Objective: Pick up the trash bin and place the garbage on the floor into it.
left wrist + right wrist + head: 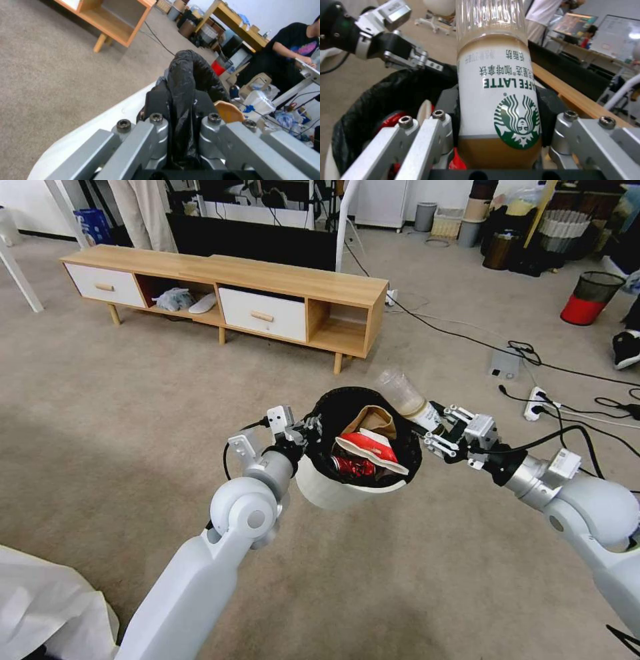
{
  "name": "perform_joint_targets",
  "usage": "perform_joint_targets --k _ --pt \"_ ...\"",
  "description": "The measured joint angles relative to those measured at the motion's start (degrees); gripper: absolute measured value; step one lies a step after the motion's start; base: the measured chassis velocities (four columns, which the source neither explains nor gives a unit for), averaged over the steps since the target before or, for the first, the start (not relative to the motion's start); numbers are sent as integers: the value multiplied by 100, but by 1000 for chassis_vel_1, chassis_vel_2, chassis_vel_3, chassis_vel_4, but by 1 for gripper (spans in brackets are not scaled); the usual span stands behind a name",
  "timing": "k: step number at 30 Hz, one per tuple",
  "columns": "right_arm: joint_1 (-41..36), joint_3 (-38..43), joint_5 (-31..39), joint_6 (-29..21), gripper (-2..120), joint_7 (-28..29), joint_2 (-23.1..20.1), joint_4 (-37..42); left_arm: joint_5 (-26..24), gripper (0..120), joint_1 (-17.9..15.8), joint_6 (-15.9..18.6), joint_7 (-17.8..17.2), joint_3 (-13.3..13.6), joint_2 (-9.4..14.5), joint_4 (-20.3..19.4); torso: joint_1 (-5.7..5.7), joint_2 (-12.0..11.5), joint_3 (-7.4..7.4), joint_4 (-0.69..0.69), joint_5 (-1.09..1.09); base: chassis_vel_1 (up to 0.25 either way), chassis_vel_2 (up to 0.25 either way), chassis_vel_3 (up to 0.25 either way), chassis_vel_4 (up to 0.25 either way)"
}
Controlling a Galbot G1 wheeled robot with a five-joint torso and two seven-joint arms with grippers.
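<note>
"CAFFE LATTE" reads inverted on bottle (498, 100) clamped by right gripper (496, 117).

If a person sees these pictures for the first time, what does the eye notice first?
The white trash bin, held off the carpet, its rim pinched by the left gripper, already holds a red can, a red packet and a brown paper bag. At its far rim the right gripper grips a clear green-labelled bottle.

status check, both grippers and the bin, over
Left gripper shut on black-bag rim of the round white plastic trash bin, held up off the carpet. Right gripper shut on clear green-labelled bottle at the far rim. Nothing in the way.
</note>
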Motion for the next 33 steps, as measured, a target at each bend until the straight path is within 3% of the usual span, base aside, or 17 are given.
perform_joint_targets --k 12,25,33 --pt "280 -510 29 -19 39 -16 -82 -90 109 7 -4 -3 59 302 -12 42 0 0 0 0 0 0 0 0 0" --pt "269 -567 15 -19 39 6 -121 -154 109 7 -154 -15 92 441 -114 169 0 0 0 0 0 0 0 0 0" --pt "254 -571 -26 -130 45 408 -108 -132 110 7 -182 -18 95 448 -118 187 0 0 0 0 0 0 0 0 0"
